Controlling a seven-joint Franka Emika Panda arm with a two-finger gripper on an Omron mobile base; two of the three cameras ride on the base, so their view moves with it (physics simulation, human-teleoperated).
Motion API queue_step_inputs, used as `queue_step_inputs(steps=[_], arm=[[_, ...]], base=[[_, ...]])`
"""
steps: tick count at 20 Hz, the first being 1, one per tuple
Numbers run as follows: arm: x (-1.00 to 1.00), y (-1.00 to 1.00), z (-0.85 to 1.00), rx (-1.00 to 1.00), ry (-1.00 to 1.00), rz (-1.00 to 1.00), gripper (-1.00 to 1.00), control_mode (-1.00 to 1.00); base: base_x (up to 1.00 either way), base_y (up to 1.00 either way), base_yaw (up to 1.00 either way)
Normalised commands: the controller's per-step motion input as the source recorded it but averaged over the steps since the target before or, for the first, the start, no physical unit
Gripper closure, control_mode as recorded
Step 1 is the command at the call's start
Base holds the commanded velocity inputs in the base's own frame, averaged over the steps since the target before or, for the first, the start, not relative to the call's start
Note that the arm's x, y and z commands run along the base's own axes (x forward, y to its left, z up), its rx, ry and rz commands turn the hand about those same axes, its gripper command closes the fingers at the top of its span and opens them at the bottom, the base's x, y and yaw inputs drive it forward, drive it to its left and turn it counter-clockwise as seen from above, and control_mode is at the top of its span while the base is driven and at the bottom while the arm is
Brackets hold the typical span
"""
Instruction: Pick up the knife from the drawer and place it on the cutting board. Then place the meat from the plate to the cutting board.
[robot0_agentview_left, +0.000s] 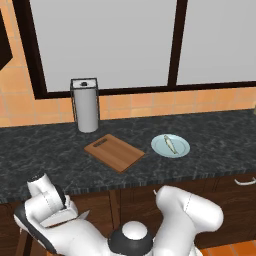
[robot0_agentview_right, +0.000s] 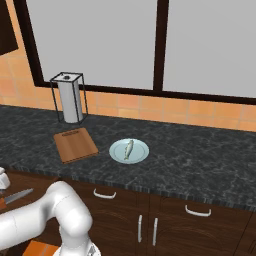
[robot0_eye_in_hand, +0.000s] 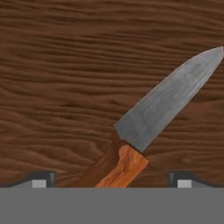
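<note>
In the hand view the knife (robot0_eye_in_hand: 153, 118) lies between the gripper (robot0_eye_in_hand: 111, 179) tips, its orange-brown handle low between them and its grey blade slanting up and right over dark wood grain. The tips stand wide apart at either side; they do not grip the handle. The right base view shows the blade at the left edge, below the counter. There, above the claw, the cutting board (robot0_agentview_right: 75, 144) lies beside the plate (robot0_agentview_right: 140, 154) bearing the meat (robot0_agentview_right: 128, 149).

Counter clutter and window
A paper towel roll (robot0_agentview_left: 86, 109) in its wire holder stands far left on the dark speckled counter (robot0_agentview_left: 215, 135), below the window (robot0_agentview_left: 105, 40).
</note>
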Motion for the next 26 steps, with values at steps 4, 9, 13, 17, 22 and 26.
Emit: queue_step_inputs(steps=[4,9,13,17,22,26], arm=[[-0.53,0.0,0.0,0.0,0.0,-0.08,-1.0,-1.0],[-0.17,-0.05,-0.03,0.0,0.0,-0.17,-1.0,-1.0],[0.0,-0.07,-0.11,0.0,0.0,-0.21,-1.0,-1.0],[0.0,-0.01,-0.3,0.0,-0.07,-0.15,-1.0,-1.0],[0.0,0.0,-0.33,0.0,-0.11,-0.06,-1.0,-1.0],[0.0,0.0,-0.18,0.0,-0.1,-0.03,-1.0,-1.0]], base=[[0.0,0.0,0.0],[0.0,0.0,0.0],[0.0,0.0,0.0],[0.0,0.0,0.0],[0.0,0.0,0.0],[0.0,0.0,0.0]])
